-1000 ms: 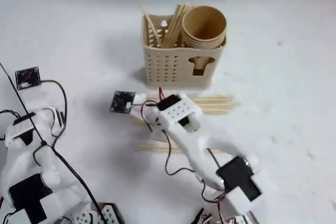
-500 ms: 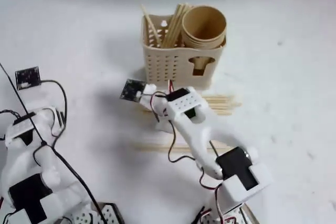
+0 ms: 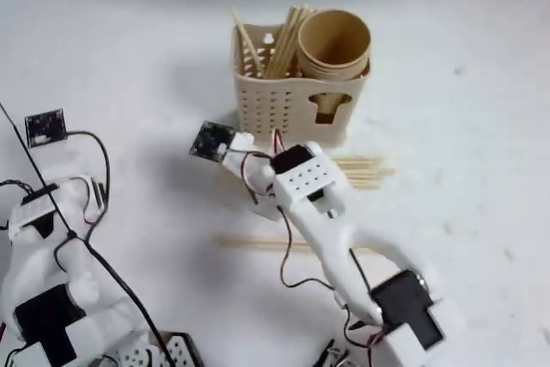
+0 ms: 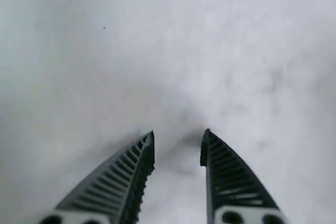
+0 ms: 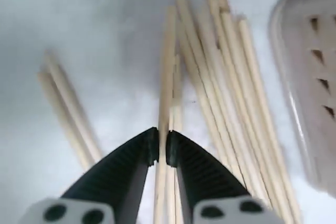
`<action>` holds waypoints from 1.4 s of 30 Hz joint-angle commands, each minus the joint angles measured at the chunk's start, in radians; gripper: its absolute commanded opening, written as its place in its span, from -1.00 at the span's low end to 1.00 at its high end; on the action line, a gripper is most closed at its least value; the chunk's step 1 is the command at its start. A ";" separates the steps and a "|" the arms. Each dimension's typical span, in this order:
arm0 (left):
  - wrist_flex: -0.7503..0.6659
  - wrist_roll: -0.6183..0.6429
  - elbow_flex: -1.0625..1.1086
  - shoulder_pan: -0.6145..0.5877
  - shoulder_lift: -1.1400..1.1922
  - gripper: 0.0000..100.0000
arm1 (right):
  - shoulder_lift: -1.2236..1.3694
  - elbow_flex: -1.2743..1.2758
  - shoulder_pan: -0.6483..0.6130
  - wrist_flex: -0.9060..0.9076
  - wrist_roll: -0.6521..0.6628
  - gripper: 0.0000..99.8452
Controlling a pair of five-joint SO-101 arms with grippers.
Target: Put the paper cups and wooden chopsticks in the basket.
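Currently the right gripper (image 5: 161,148) is almost closed, and in the narrow gap between its dark ribbed fingers (image 5: 128,163) sits a single chopstick (image 5: 167,72). This chopstick lies at the left edge of a bundle of chopsticks (image 5: 226,77) on the white table (image 3: 473,126). The bundle is just on the near side of the basket (image 3: 292,105), mostly toward its right, and one end sticks out from under the right arm (image 3: 331,229). This arm comes from the near right corner and ends over the bundle.

A pair of chopsticks (image 3: 249,243) lies apart from the bundle, nearer and more to the left, and the arm crosses over it.

The basket stands upright in the far middle of the table. A stack of paper cups (image 3: 333,40) is inside it on the right side, and several wooden chopsticks (image 3: 279,36) lean inside it on the left side.

The left arm (image 3: 43,247) is folded at the near left corner, well apart from the basket. The left gripper (image 4: 177,150) is open, with a clear gap between the two fingers; it holds nothing and has bare table under it.
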 commanded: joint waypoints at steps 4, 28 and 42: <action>-0.009 0.012 0.000 -0.010 -0.007 -0.69 | -0.093 -0.008 -0.005 -0.007 -0.054 -0.97; -0.009 0.014 0.000 -0.012 -0.007 -0.69 | -0.031 -1.017 0.061 -0.148 -0.313 -0.97; -0.009 0.014 0.000 -0.012 -0.007 -0.69 | 0.312 -1.412 0.119 -0.133 -0.491 -0.97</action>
